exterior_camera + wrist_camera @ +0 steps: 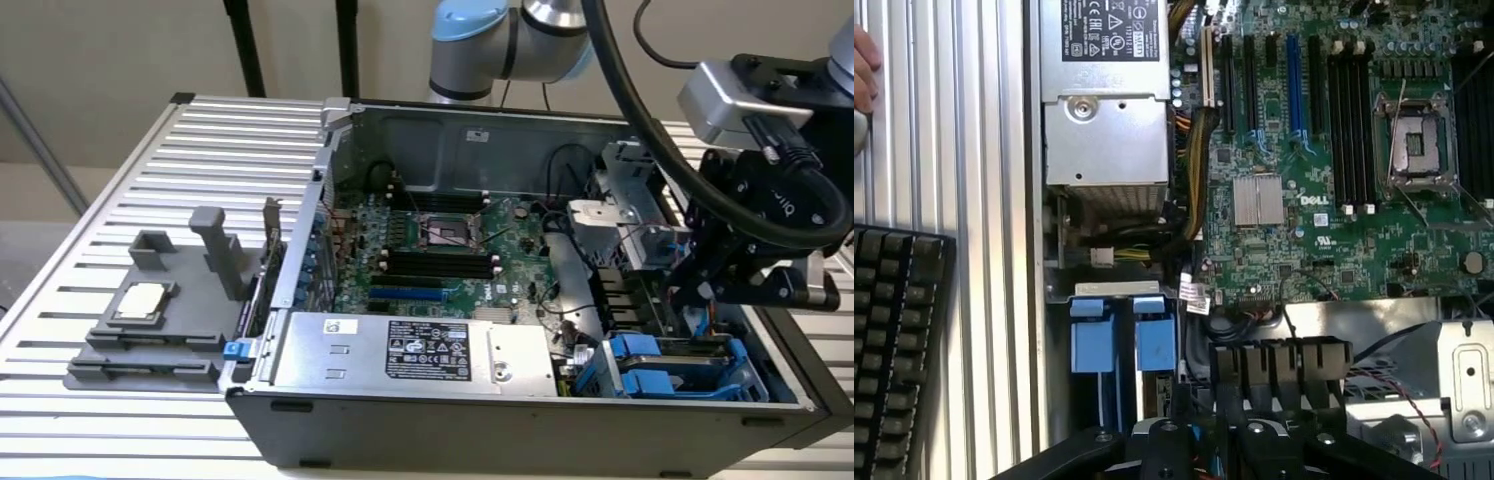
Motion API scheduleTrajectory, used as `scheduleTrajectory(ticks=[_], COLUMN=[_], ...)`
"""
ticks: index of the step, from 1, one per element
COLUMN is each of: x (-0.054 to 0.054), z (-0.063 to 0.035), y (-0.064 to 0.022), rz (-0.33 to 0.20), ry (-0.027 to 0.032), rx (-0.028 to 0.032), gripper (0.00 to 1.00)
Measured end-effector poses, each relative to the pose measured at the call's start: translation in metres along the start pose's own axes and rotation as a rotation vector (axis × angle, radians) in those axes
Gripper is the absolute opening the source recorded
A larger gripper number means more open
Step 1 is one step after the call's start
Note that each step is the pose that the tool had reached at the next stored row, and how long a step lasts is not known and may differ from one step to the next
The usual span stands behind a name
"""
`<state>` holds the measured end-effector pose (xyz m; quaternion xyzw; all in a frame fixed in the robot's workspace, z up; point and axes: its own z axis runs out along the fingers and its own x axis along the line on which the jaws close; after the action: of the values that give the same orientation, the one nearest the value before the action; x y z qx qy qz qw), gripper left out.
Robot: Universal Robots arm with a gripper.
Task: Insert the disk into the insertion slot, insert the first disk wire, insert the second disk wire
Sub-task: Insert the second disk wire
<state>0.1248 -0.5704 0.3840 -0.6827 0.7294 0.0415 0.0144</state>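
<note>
Blue clips mark the insertion slot at the case's front corner, on the exterior view's right, beside the silver power supply. Gripper hangs just beside that cage, at the cables next to it. Jaws: part open, with a narrow gap. The disk seems already seated in the slot, blue carrier tabs up, beside the gripper. Open case sits on a slatted metal worktop. Motherboard lies exposed.
</note>
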Motion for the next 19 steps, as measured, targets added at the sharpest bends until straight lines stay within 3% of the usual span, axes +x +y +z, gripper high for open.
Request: scheduleTrajectory(ticks=[5,19], x=[-0.008,-0.008], z=[0.0004,0.0053], y=[-0.0033,-0.0112], rz=[0.000,0.000], ry=[0.0008,0.0127], rx=[0.0001,0.0009], gripper=[0.25,0.25])
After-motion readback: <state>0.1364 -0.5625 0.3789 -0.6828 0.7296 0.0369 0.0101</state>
